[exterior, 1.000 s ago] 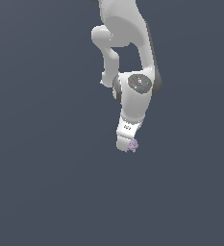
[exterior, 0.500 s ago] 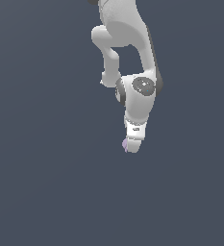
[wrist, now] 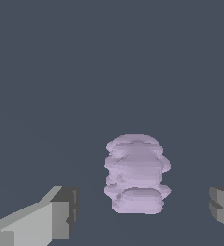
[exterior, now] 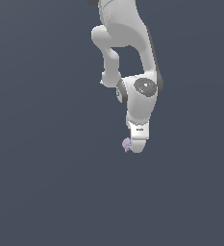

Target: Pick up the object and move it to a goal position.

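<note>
In the wrist view the two fingers (wrist: 60,214) stand wide apart, one at each side, with clear gaps between their pads and the blob (wrist: 136,174). The blob sits between them, nearer neither by much, and touches neither. It is a pale lilac lump of stacked lobes, lying on the flat dark grey floor (wrist: 108,72).

In the exterior view the gripper (exterior: 136,146) points down at the end of the white arm (exterior: 141,93), and the blob (exterior: 127,144) shows as a small purple speck at the tip, on the exterior view's left of it.

Half a second ago the blob was almost hidden behind the gripper tip, only a sliver showing; now more of it peeks out on that side. A second ago it showed just to the right of the tip.

The exterior view cannot show the finger spread; the wrist view does. The wrist view shows nothing of the arm above.
</note>
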`<state>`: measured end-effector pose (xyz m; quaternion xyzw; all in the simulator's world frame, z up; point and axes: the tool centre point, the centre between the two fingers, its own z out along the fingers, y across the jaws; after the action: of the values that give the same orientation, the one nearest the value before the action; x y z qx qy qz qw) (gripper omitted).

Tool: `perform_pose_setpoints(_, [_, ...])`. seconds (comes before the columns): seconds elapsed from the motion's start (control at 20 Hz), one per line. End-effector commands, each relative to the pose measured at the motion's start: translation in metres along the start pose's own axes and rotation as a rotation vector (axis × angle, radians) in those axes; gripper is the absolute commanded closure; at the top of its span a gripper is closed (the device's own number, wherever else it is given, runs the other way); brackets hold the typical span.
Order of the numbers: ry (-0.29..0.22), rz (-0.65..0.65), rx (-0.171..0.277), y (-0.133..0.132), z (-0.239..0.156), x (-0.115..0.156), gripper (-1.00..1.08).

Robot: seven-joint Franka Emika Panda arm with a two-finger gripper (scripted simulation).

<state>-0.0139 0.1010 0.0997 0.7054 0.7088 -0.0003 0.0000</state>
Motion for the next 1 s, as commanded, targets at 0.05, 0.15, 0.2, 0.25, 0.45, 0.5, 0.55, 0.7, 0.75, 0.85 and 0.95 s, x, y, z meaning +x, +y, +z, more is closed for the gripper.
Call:
perform_pose_setpoints(0.05, [0.000, -0.003, 0.000, 0.000, 0.000, 0.000, -0.92])
perform_pose_setpoints(0.15, [0.000, -0.003, 0.000, 0.000, 0.002, 0.000, -0.92])
perform_pose_setpoints(0.2, [0.000, -0.003, 0.000, 0.000, 0.004, 0.000, -0.92])
perform_pose_setpoints(0.25, [0.000, -0.004, 0.000, 0.000, 0.006, 0.000, -0.92])
perform_pose_setpoints(0.45, [0.000, -0.006, 0.000, -0.001, 0.024, 0.001, -0.92])
perform_pose_setpoints(0.5, [0.000, -0.007, 0.000, -0.001, 0.030, 0.001, -0.92])
perform_pose_setpoints(0.55, [0.000, -0.008, 0.000, -0.001, 0.035, 0.001, -0.92])
perform_pose_setpoints(0.7, [0.000, -0.009, 0.000, -0.001, 0.046, 0.000, -0.92])
perform_pose_setpoints(0.75, [0.000, -0.009, 0.000, -0.001, 0.048, 0.000, -0.92])
perform_pose_setpoints(0.85, [0.000, -0.009, 0.000, 0.000, 0.050, 0.000, -0.92])
perform_pose_setpoints(0.95, [0.000, -0.009, 0.000, 0.000, 0.051, 0.000, 1.08])
